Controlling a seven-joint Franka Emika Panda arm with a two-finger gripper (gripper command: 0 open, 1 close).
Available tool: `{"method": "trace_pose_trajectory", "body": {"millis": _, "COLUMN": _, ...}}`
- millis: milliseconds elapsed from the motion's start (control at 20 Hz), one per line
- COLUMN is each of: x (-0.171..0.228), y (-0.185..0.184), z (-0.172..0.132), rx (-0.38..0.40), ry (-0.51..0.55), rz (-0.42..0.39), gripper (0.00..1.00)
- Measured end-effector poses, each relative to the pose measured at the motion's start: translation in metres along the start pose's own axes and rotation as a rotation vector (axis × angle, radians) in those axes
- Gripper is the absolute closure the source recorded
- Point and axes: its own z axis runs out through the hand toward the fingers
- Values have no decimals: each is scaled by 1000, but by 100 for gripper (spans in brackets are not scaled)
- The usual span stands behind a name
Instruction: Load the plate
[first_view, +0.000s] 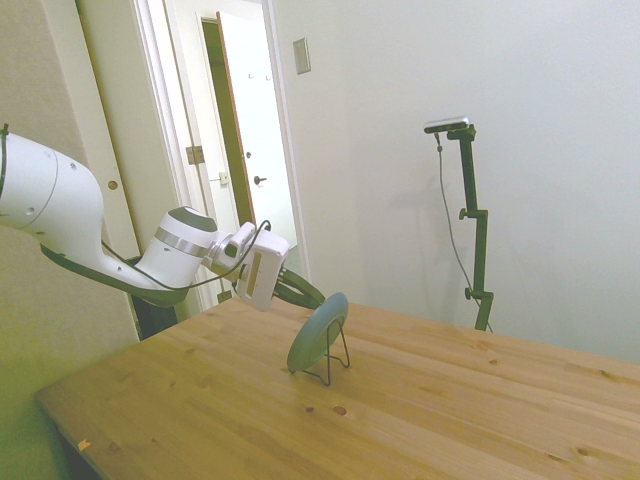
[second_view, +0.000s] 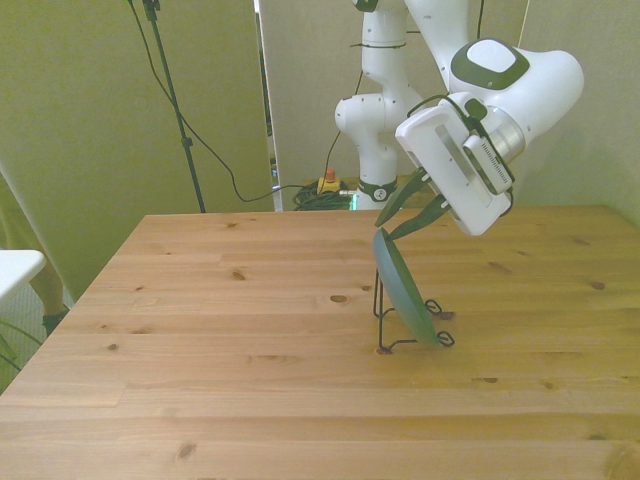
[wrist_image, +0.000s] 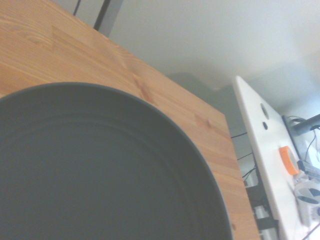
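Pincer (second_view: 405, 215) of mine sits at the top edge of the plate (second_view: 403, 288), fingers spread on either side, while the plate stands tilted in the stand (second_view: 385, 325) on the surface (second_view: 200, 330).

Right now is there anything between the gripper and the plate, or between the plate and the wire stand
Nothing visible stands in the way. The gripper is already at the top edge of the plate, which leans tilted on the black wire stand. The wooden table around them shows no other objects in the side and front views.
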Motion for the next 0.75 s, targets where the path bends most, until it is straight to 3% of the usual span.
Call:
{"method": "trace_pose_trajectory", "body": {"millis": 300, "x": 37, "y": 29, "z": -58, "rx": 178, "ry": -214, "rz": 37, "gripper": 0}}
{"method": "trace_pose_trajectory", "body": {"millis": 550, "x": 60, "y": 71, "z": -93, "rx": 324, "ry": -457, "rz": -40, "gripper": 0}}
{"method": "trace_pose_trajectory", "body": {"millis": 750, "x": 87, "y": 101, "z": -91, "rx": 448, "ry": -623, "rz": -123, "gripper": 0}}
